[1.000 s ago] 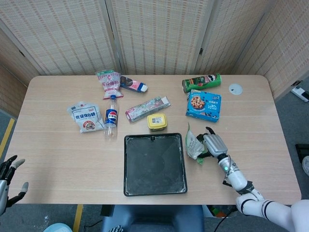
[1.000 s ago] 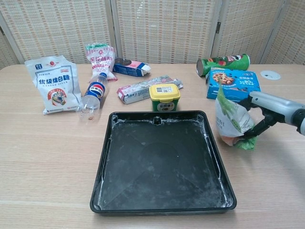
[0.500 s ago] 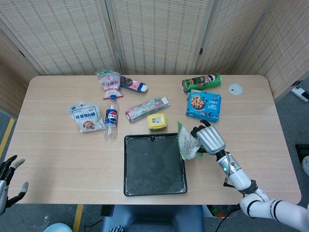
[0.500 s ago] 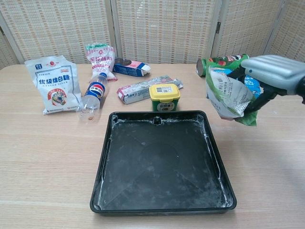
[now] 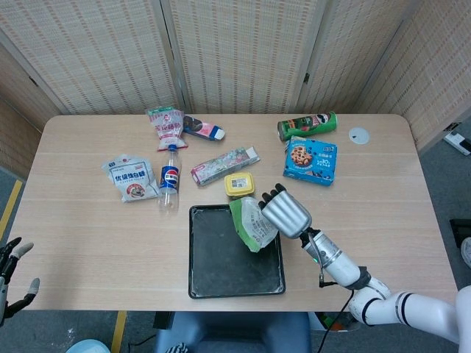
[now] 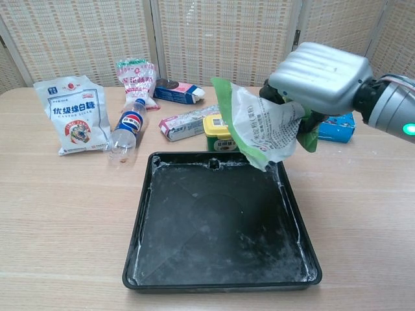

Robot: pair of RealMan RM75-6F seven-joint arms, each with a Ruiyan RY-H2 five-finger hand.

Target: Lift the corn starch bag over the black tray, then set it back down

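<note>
Now the right hand [image 6: 318, 76] grips the corn starch bag [image 6: 262, 126] from its right side, fingers wrapped round the crumpled green and white packet, and holds it in the air above the far right part of the black tray [image 6: 194, 259]. The bag hangs tilted, clear of the tray floor. The tray lies near the front edge of the desk [image 6: 58, 214], about midway along it. Just behind the tray sits a yellow tub [image 5: 239, 184], partly hidden by the bag in the chest view. Toward the far right corner lie a blue cookie box [image 5: 311, 159] and a green chip can [image 5: 306, 125]. A cola bottle [image 6: 126, 129] and a white sugar bag [image 6: 72, 113] lie toward the left edge. The left hand [image 5: 11, 268] hangs off the desk's front left corner with fingers spread, holding nothing.
</note>
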